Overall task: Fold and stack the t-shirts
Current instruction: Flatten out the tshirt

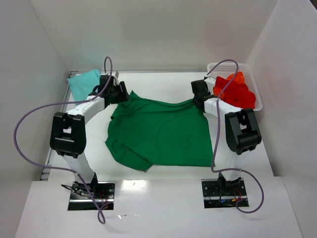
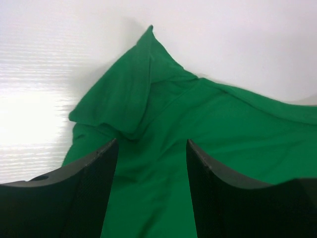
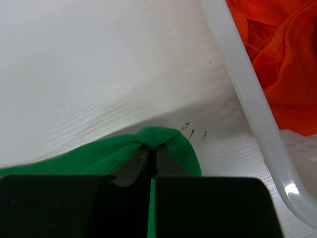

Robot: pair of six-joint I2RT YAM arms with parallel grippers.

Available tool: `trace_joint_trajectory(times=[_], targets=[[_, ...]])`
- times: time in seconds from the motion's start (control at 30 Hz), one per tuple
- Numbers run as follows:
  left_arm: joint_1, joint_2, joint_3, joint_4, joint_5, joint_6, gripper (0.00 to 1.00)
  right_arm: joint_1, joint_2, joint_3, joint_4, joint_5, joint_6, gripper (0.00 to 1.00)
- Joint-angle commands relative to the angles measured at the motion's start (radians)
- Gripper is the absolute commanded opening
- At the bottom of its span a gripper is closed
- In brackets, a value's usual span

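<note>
Two tools work the far edge of the dark green t-shirt (image 1: 158,134): the right tool (image 3: 149,156) is clamped on its bunched far-right corner, and the left tool (image 2: 151,148) is spread apart over the far-left corner. The shirt lies spread mid-worktop (image 1: 158,82). It looks light and limp, likely to sag, and best held at its corners. No writing is legible.

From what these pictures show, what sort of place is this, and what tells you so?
Likely a robot lab test cell: a white table boxed in by white walls, two cabled arms bolted down, and a green t-shirt spread out.
</note>
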Motion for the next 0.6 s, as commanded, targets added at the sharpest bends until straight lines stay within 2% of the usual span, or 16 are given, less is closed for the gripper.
trace_joint_trajectory(times=[0.0,0.4,0.57], targets=[[0.005,0.032,-0.037,0.049,0.051,-0.060,0.65,-0.005,-0.027,0.009,0.064,0.005,-0.007,0.00],[0.014,0.138,0.018,0.081,0.007,-0.069,0.65,-0.005,-0.018,0.020,0.064,0.005,-0.016,0.00],[0.037,0.164,0.021,0.149,-0.002,-0.098,0.62,-0.005,-0.008,0.020,0.064,0.005,-0.026,0.00]])
